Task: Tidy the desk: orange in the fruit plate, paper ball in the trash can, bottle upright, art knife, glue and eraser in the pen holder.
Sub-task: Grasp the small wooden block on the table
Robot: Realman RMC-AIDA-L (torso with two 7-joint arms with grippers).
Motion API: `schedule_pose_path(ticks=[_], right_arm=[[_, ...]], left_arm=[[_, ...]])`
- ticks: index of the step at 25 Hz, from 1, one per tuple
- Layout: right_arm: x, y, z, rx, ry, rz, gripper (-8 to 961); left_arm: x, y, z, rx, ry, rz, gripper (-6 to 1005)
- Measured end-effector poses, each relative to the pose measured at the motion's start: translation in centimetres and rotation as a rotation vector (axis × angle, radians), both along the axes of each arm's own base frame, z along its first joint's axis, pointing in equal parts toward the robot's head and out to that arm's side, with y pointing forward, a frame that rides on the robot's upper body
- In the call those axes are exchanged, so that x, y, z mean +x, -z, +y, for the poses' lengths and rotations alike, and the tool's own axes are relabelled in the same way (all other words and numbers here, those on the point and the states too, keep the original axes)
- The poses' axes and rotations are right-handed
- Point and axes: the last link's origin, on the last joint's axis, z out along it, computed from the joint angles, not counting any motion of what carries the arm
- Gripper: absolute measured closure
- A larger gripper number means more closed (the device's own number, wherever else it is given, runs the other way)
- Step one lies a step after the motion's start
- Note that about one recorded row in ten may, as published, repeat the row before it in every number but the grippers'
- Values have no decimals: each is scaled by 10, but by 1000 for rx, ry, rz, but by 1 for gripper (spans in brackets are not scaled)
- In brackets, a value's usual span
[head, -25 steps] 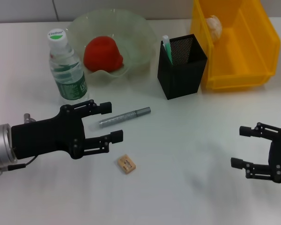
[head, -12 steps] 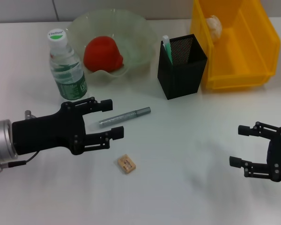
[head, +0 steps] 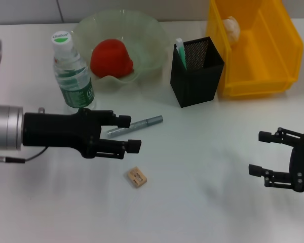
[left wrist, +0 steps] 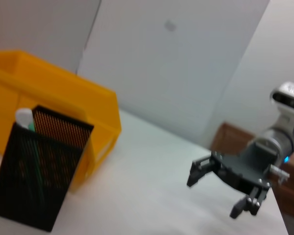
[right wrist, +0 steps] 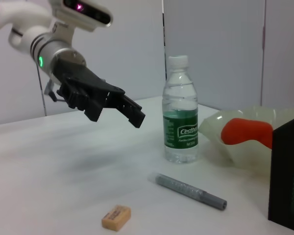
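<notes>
Since the earlier head views the left gripper (head: pixel 126 133) has reached further toward the frame's centre and turned so its arm lies level; its fingers, spread apart and holding nothing, now sit over the near end of the art knife (head: pixel 136 126), one above it and one below in the picture. The right gripper (head: pixel 266 153) has barely shifted at the lower right, fingers also spread and empty.

At the upper right of the head view sits the yellow trash can (head: pixel 283 66) with the paper ball (head: pixel 232 26) inside, near its far left corner. The pale green fruit plate (head: pixel 152 48) occupies the upper centre-left and holds the orange (head: pixel 111 58), which looks red here. Just right of the plate stands the black mesh pen holder (head: pixel 197 76), touching the bin's front left corner, with the glue (head: pixel 180 50) upright in its left side. The bottle (head: pixel 71 71) stands upright at the plate's left edge, directly behind the left arm. The grey art knife lies diagonally in mid-frame on the white desk (head: pixel 202 202), between bottle and pen holder. The small tan eraser (head: pixel 136 177) lies below the knife, near the left gripper's lower finger but apart from it.
</notes>
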Motion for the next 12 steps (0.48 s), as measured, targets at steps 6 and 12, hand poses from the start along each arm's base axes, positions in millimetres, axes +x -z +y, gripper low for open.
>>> schedule_pose_path(ticks=[6,12], right_arm=[[0,-2,1,11,3,1,145],[0,-4,2,22,4,1,145]], left_arm=[[43,-11,18,-100,9,183,269],[86,-4,27,-177,35,370,274]])
